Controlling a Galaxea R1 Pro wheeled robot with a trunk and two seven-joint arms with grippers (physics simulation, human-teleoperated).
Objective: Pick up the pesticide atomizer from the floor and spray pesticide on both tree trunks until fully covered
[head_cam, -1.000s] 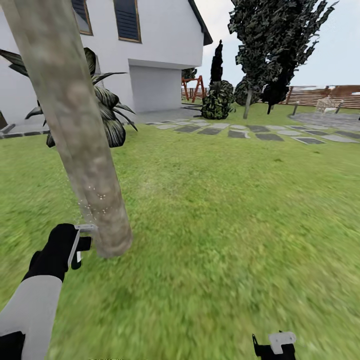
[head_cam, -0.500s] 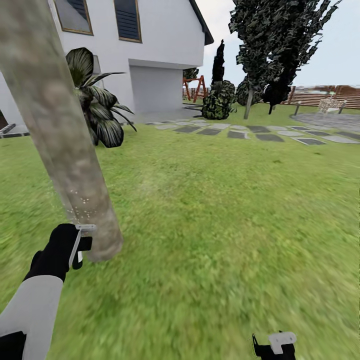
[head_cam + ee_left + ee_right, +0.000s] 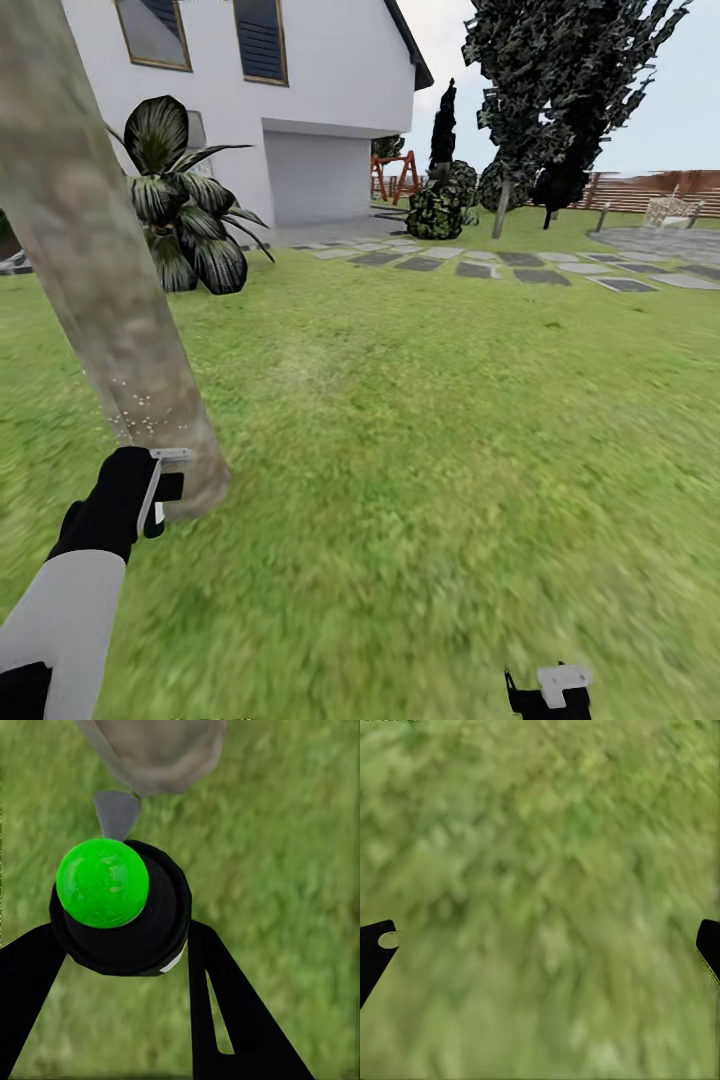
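Note:
A thick beige-grey tree trunk leans across the left of the head view, with tiny white pesticide specks low on it. My left gripper sits just in front of the trunk's base. In the left wrist view this gripper is shut on the pesticide atomizer, a black body with a green cap and a grey nozzle pointing at the trunk base. My right gripper hangs low at the lower right, open over grass. A second tall tree stands far back on the right.
A dark spiky plant grows behind the trunk, in front of a white house. Grey paving slabs cross the lawn toward a round bush and a wooden fence. Open lawn stretches to the right.
The whole view has shifted, so the trunk now sits further left and the spiky plant shows more. Both arms hold the same pose in the picture.

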